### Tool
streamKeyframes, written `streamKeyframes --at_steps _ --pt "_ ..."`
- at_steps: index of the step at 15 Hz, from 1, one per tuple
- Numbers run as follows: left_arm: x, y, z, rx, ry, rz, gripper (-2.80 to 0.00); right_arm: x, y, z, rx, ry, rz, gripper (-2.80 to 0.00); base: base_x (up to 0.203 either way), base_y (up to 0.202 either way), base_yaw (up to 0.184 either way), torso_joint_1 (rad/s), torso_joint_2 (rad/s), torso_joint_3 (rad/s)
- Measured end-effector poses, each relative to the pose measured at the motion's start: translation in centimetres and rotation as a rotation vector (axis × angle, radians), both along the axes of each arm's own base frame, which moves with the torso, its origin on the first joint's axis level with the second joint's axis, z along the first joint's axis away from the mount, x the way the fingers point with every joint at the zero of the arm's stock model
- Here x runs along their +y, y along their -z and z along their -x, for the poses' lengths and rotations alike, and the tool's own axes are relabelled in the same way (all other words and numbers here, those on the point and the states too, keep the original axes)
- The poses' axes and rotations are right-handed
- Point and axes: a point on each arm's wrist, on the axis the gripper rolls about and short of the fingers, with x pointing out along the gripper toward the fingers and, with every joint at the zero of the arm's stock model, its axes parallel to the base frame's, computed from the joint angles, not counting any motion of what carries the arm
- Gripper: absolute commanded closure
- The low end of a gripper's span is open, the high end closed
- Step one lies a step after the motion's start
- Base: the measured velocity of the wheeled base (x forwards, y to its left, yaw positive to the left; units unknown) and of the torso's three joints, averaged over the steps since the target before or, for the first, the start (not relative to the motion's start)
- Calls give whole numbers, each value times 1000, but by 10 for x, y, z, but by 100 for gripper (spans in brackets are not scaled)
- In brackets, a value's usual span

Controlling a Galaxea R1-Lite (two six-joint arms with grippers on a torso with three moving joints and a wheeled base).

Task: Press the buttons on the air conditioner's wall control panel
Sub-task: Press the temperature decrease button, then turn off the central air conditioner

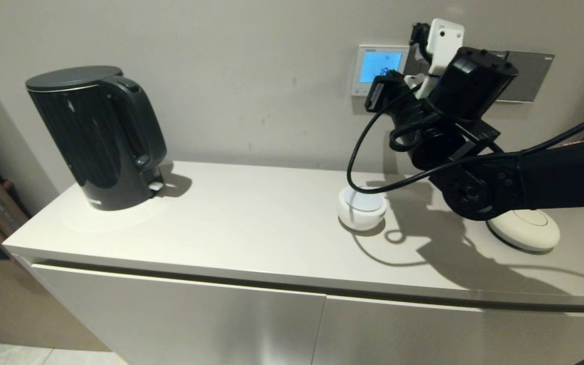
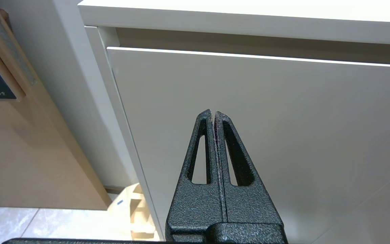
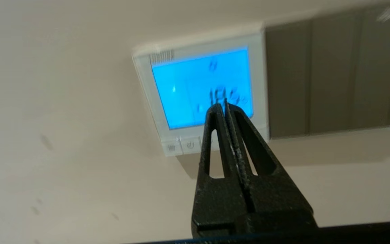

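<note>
The air conditioner's wall control panel (image 1: 377, 68) is a white-framed square on the wall, and its screen glows blue with digits. In the right wrist view the panel (image 3: 201, 88) fills the middle, and the buttons (image 3: 180, 146) run along its lower edge. Two buttons show; the rest sit behind my fingers. My right gripper (image 3: 222, 104) is shut and empty, raised before the panel, with its tips over the screen's lower part. I cannot tell whether it touches. My left gripper (image 2: 213, 113) is shut and empty, low in front of the cabinet door.
Dark grey switch plates (image 1: 525, 76) adjoin the panel on the right. On the white countertop (image 1: 251, 223) stand a black kettle (image 1: 97, 137) at the left, a small white bowl (image 1: 362, 207) and a flat white disc (image 1: 524, 228) under my right arm.
</note>
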Motion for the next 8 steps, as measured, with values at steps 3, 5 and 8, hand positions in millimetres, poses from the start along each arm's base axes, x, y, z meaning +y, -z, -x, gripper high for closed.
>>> streamKeyframes --at_steps 3,5,8 --pt "0 0 0 0 0 0 0 -11 -6 16 1 5 1 0 0 0 0 0 0 0" --pt "0 0 0 0 1 0 0 -21 -5 28 19 8 10 0 0 0 0 0 0 0" --pt "0 0 0 0 1 0 0 -46 -1 54 58 30 24 0 0 0 0 0 0 0"
